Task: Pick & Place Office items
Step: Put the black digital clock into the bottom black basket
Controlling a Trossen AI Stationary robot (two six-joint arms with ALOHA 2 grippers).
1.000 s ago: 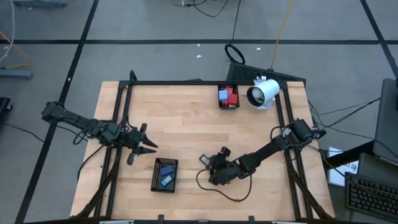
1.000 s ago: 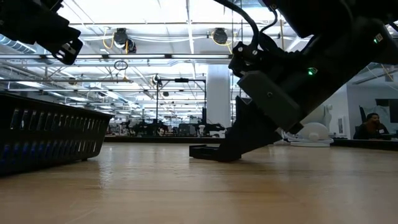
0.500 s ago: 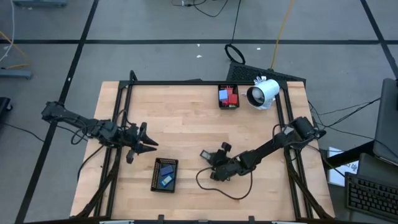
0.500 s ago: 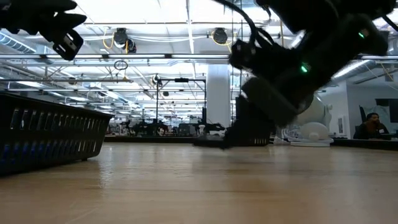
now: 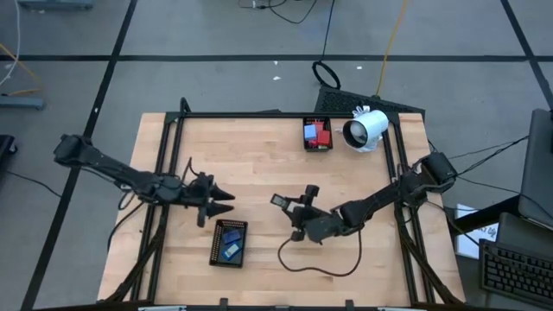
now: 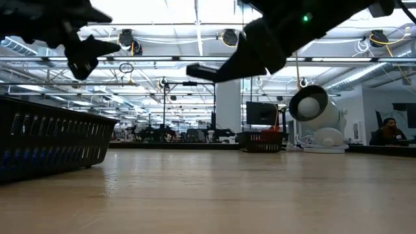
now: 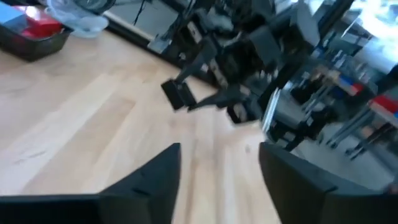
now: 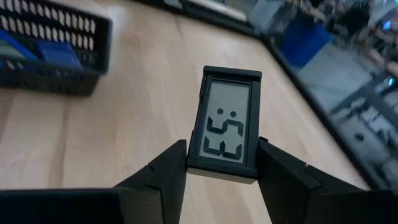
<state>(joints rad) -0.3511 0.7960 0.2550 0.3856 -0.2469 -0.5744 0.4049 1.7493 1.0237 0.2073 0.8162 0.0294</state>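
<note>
Since a second ago the right gripper (image 5: 286,206) has lifted the dark flat rectangle (image 8: 227,124) off the counter (image 5: 259,164) — jaws clamped on it, mid-air, centre. Carry step; next needs handing over to the left gripper. Left gripper (image 5: 223,198) hovers beside the near tray, jaws apart, empty — arm outstretched.

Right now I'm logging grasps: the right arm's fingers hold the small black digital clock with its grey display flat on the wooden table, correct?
Not quite: the small black digital clock is held by the right arm's fingers, but lifted clear above the wooden table, as the low view shows.
</note>
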